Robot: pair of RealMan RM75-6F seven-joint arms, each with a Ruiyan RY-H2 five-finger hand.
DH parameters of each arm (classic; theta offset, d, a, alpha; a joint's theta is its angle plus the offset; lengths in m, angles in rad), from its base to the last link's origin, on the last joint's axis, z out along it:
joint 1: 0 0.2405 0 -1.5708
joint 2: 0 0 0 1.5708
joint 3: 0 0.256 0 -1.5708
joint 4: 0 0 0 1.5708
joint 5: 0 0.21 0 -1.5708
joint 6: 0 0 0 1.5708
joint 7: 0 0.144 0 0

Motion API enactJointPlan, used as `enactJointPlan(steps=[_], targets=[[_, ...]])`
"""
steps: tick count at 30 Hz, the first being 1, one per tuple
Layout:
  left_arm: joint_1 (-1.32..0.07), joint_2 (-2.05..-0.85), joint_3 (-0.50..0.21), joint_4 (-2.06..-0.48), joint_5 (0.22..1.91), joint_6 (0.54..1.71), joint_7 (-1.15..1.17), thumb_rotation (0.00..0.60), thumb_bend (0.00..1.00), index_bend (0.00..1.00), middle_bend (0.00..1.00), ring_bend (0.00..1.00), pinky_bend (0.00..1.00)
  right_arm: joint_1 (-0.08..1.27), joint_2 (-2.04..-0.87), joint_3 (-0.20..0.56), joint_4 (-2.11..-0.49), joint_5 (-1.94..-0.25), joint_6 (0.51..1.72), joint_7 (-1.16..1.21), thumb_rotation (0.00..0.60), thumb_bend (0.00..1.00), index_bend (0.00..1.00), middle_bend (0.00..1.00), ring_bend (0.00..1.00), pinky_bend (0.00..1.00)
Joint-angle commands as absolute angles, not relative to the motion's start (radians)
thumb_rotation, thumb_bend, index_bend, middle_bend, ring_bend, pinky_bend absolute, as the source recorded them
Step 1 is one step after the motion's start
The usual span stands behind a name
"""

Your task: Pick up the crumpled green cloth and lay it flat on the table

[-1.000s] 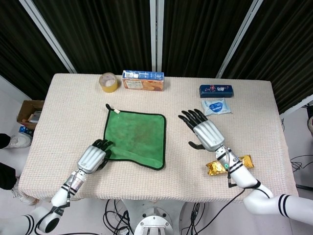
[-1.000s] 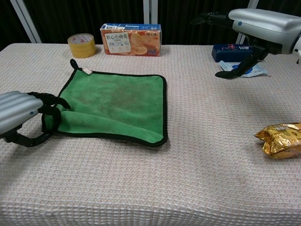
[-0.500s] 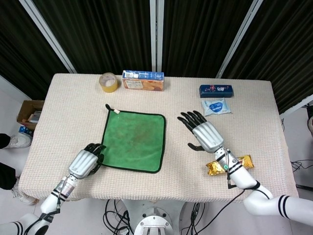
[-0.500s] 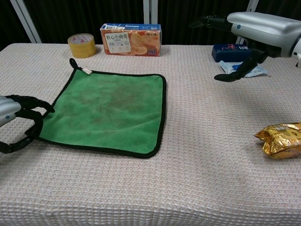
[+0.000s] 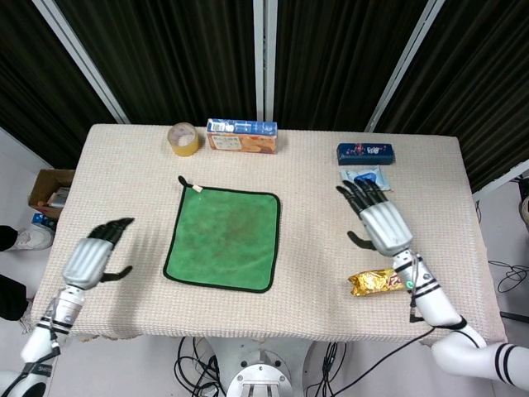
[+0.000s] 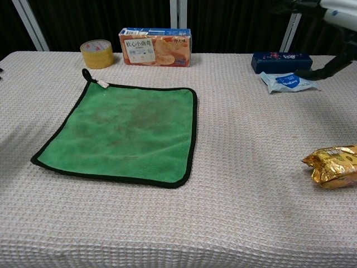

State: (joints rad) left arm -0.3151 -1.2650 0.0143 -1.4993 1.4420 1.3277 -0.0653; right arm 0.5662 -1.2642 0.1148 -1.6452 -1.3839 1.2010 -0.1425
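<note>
The green cloth (image 5: pixel 224 238) with a black hem lies spread flat on the table, seen again in the chest view as the same cloth (image 6: pixel 125 132). My left hand (image 5: pixel 93 258) hovers to the left of it near the table's left edge, fingers spread and holding nothing. My right hand (image 5: pixel 379 222) is over the right half of the table, fingers spread and empty; the chest view catches only its edge (image 6: pixel 334 33) at the top right. Neither hand touches the cloth.
At the back stand a tape roll (image 5: pixel 183 138) and a snack box (image 5: pixel 241 136). A blue box (image 5: pixel 364 153) and a wipes pack (image 6: pixel 287 81) sit back right. A golden wrapped snack (image 5: pixel 376 283) lies near the front right edge.
My left hand let go of the cloth's near left corner and drew away to the left, opening. The cloth now lies fully flat. My right hand shifted right and back.
</note>
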Motion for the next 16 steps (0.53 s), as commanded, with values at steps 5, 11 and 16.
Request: enactJointPlan(steps=[5, 11, 16], targets=[[-0.175, -1.204, -0.033, -1.398, 1.347, 1.474, -0.138, 0.6, 0.18, 0.14, 0.13, 0.12, 0.19, 0.357, -1.183, 0.049, -1.629, -1.422, 1.429, -0.003, 0.6, 0.27, 0.2, 0.21, 0.07, 0.12], [-0.071, -1.228, 0.032, -1.404, 1.436, 1.617, -0.05, 0.6, 0.18, 0.14, 0.13, 0.12, 0.19, 0.218, -1.176, -0.038, -1.574, -1.519, 1.563, 0.113, 0.6, 0.27, 0.2, 0.19, 0.0, 0.02], [-0.006, -1.244, 0.076, -1.436, 1.494, 1.683, -0.007, 0.6, 0.18, 0.14, 0.13, 0.12, 0.18, 0.168, -1.196, -0.067, -1.523, -1.563, 1.594, 0.161, 0.6, 0.28, 0.2, 0.16, 0.0, 0.0]])
